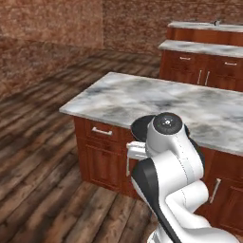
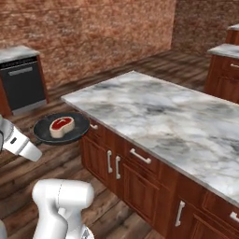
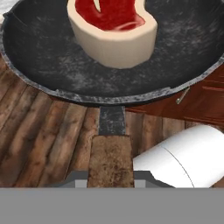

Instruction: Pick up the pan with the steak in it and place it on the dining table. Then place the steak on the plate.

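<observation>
And here's the pan (image 2: 61, 128), up in the air, off the near corner of the marble tabletop (image 2: 163, 121), hanging over the wooden floor (image 2: 56, 172) rather than resting on anything. In the right base view it sits level, just beside the cabinet front below that corner, with the steak (image 2: 61, 126) riding in the middle of it, red face up, pale fat rim all round. From the hand view we're looking straight along the brown wooden handle (image 3: 110, 159): it runs from the bottom of the picture up to the dark neck and into the black bowl, so the pan (image 3: 52, 61) lies directly out ahead of the claw (image 3: 109, 180), and the steak (image 3: 113, 33) is at the far end of that line, well inside the rim. The two grey fingertips (image 3: 78, 178) flank the handle on either side, pinching it tight against the wood. In the left base view the white arm (image 1: 171, 171) blocks most of the action; a dark arc of the pan (image 1: 140, 126) peeks out behind the arm's top joint, by the tabletop's front edge above the drawers.
</observation>
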